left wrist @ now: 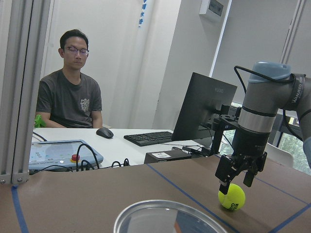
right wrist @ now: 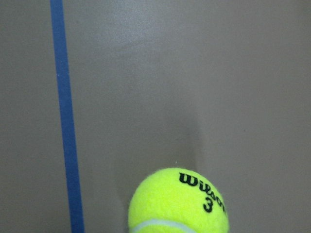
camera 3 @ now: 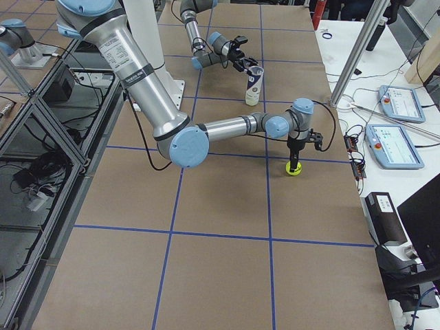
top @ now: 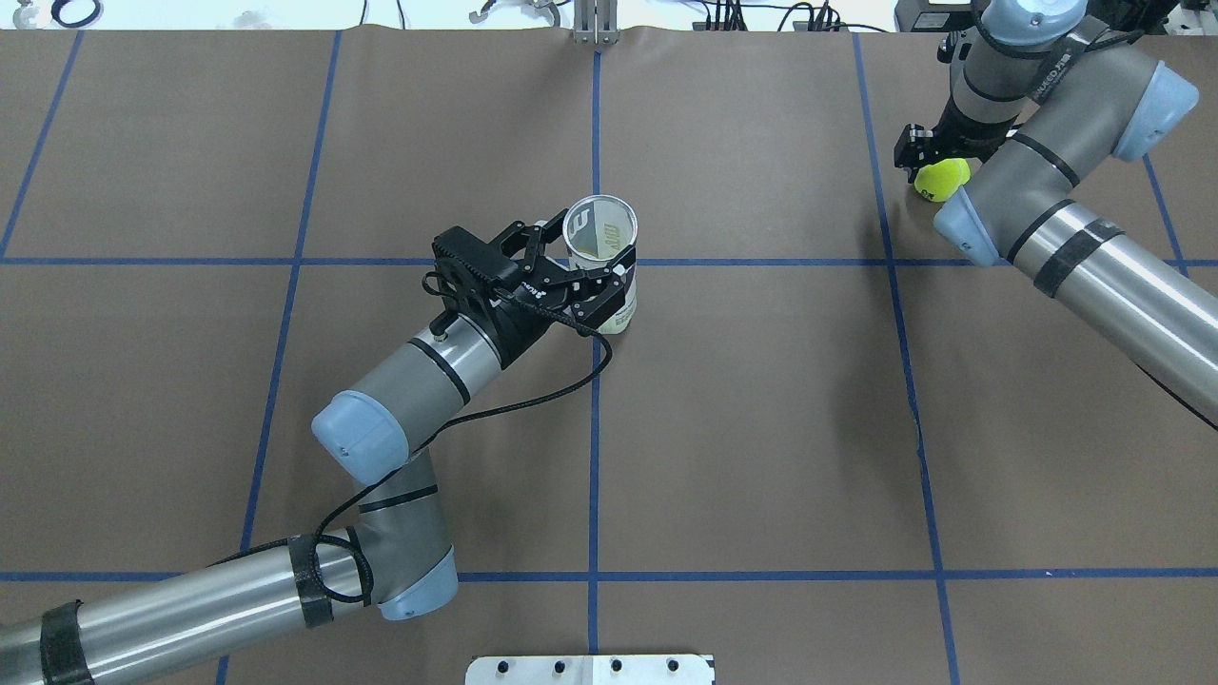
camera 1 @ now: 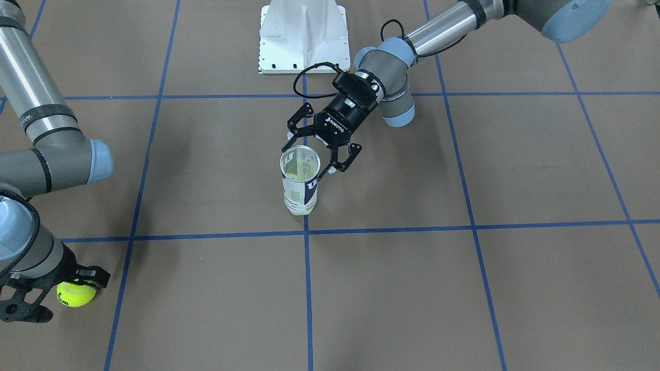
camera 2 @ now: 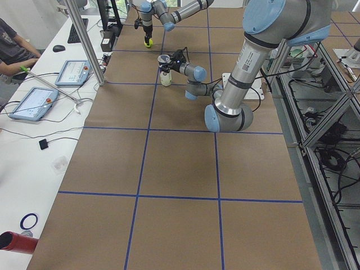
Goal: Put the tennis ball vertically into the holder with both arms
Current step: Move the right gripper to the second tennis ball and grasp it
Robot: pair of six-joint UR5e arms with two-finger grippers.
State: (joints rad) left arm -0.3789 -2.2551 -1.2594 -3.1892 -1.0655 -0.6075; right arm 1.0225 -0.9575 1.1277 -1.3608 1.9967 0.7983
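The holder (camera 1: 299,193), a clear can with a silver rim, stands upright on the table's centre line; it also shows in the overhead view (top: 618,309). My left gripper (camera 1: 312,153) is open at the can's upper part, one finger on each side; I cannot tell if they touch it. The can's rim (left wrist: 170,216) fills the bottom of the left wrist view. A yellow tennis ball (camera 1: 76,294) lies on the table far to my right. My right gripper (camera 1: 75,275) is open, pointing down, with its fingers beside the ball's top. The right wrist view shows the ball (right wrist: 177,201) just below.
The white bolted pedestal (camera 1: 301,36) stands at the robot's side of the table. Blue tape lines (top: 595,428) mark a grid on the brown cover. An operator (left wrist: 70,87) sits at a desk with tablets and a monitor beyond the table's far edge.
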